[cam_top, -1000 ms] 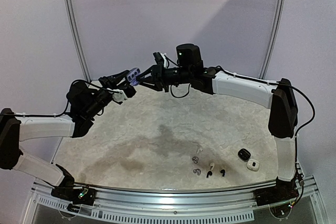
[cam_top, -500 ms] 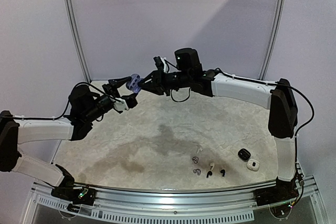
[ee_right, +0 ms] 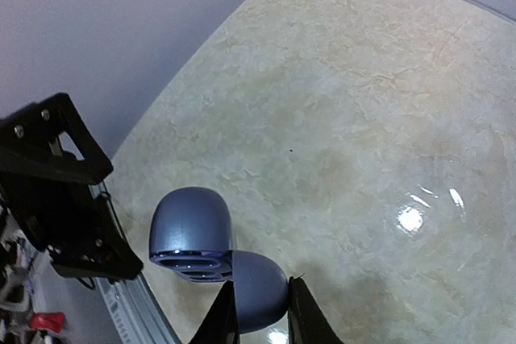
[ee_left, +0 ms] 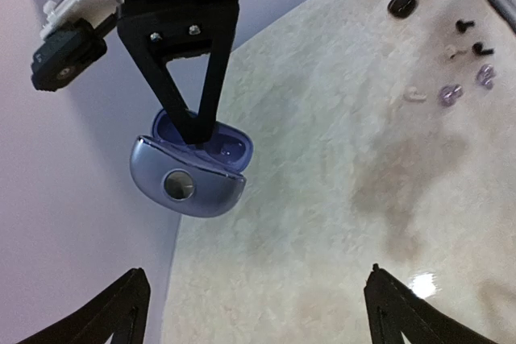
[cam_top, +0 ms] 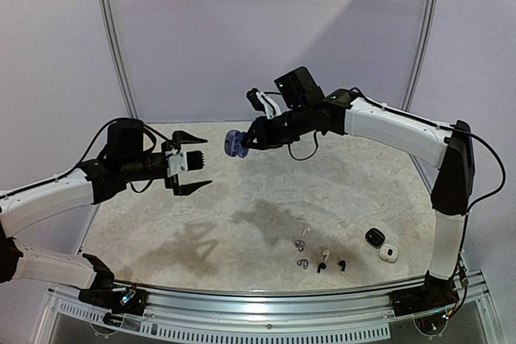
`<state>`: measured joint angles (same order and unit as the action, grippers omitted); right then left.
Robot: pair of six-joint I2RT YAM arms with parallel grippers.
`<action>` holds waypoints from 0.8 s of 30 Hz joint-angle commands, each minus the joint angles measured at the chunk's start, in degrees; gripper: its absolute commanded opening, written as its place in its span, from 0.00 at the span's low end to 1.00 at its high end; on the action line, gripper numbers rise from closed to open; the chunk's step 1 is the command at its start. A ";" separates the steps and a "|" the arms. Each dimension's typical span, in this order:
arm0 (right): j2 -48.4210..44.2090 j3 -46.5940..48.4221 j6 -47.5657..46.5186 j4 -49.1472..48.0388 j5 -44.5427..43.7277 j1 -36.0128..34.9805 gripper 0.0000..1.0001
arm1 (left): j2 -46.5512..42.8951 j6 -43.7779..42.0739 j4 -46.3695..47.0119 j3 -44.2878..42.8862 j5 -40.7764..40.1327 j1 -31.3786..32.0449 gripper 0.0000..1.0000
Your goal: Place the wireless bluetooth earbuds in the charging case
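A blue-purple charging case [cam_top: 235,144] hangs in the air over the far middle of the table, its lid swung open. My right gripper [cam_top: 250,138] is shut on its rounded lid [ee_right: 260,286], and the base [ee_right: 189,219] sticks out to the left. My left gripper [cam_top: 190,163] stands wide open to the left of the case, apart from it; the left wrist view shows the case [ee_left: 189,171] well beyond its fingertips [ee_left: 133,283]. Several tiny earbuds [cam_top: 310,254] lie loose near the front right of the table, also seen as earbuds [ee_left: 451,78] far off.
A black case [cam_top: 373,237] and a white case [cam_top: 389,253] lie right of the earbuds, near the right arm's base. The marbled table [cam_top: 242,223] ends at a metal rail along the front. A flat wall backs the table.
My left gripper has opened, let go of the case and moved lower. The right arm has carried the open case to the right and a little lower.
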<state>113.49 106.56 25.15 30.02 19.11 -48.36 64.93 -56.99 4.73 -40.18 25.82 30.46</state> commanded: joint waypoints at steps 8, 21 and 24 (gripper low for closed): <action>-9.01 -1.89 -45.76 10.72 -3.65 -5.68 0.00 | 8.97 25.53 -21.63 -15.92 24.28 -0.63 0.77; -7.14 1.66 -46.35 9.26 -9.31 -7.59 0.00 | 11.07 31.55 -20.63 -18.35 25.00 0.99 0.63; -6.47 2.72 -45.23 9.18 -10.71 -7.66 0.00 | 11.10 32.83 -20.36 -18.35 24.42 1.49 0.63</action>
<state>106.13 106.54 -21.04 39.48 11.57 -55.61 75.50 -26.74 -14.55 -57.23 49.87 30.85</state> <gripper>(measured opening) 0.149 0.630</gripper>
